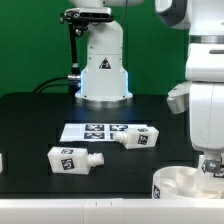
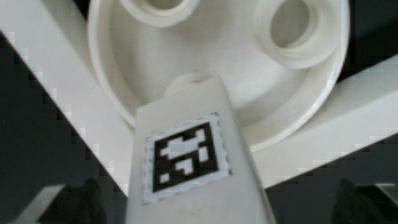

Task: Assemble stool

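Observation:
The round white seat (image 1: 183, 186) lies at the exterior view's lower right, holes facing up. My gripper (image 1: 210, 166) hangs right over it, closing on a white square leg. In the wrist view the seat (image 2: 214, 60) shows two round holes, and the leg (image 2: 192, 140), with its black-and-white tag, points its end at the seat's face between my dark fingers (image 2: 71, 200). Whether the peg sits in a hole is hidden. Two more legs lie on the black table: one (image 1: 72, 160) toward the exterior view's left, one (image 1: 137, 138) by the marker board.
The marker board (image 1: 100, 130) lies flat mid-table. The white robot base (image 1: 103, 70) stands behind it, with cables to its left. A small white part (image 1: 2, 160) shows at the left edge. White bars (image 2: 54, 75) flank the seat in the wrist view.

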You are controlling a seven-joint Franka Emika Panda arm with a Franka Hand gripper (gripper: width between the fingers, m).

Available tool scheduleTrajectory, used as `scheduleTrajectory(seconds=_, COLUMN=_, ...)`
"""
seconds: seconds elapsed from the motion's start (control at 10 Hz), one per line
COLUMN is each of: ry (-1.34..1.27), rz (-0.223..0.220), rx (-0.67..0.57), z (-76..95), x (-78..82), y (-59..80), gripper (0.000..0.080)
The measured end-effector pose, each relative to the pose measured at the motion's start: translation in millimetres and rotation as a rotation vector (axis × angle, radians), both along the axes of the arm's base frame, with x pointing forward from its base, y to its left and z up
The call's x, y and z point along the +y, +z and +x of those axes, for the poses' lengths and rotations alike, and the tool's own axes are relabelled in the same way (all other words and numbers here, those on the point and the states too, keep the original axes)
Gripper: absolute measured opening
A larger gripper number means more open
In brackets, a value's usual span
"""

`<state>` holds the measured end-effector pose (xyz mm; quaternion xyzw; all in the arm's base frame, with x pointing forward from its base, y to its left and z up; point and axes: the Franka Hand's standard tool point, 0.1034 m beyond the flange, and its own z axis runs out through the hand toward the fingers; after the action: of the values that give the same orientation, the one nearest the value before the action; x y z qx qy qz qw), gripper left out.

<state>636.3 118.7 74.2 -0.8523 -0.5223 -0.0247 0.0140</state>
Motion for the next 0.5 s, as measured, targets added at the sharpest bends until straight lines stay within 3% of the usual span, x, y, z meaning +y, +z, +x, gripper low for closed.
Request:
scheduleTrajectory(seconds=0.1, ry=-0.044, rz=0.002, rx=0.003, z=-0.1, x=0.1, y=-0.3, gripper=0.0515)
scheduleTrajectory(seconds=0.2, ry=-0.045, rz=0.001, rx=0.003, z=-0.2, x=-0.4, y=-0.5, gripper=0.0515)
scheduleTrajectory(seconds=0.3, ry=-0.088, rz=0.003, rx=0.005, z=-0.2, x=-0.8, y=-0.6, gripper=0.0371)
scheduleTrajectory(seconds=0.5, ry=-0.283, rz=0.010, rx=0.008, z=1.5, x=-2.5, y=-0.2, gripper=0.0335)
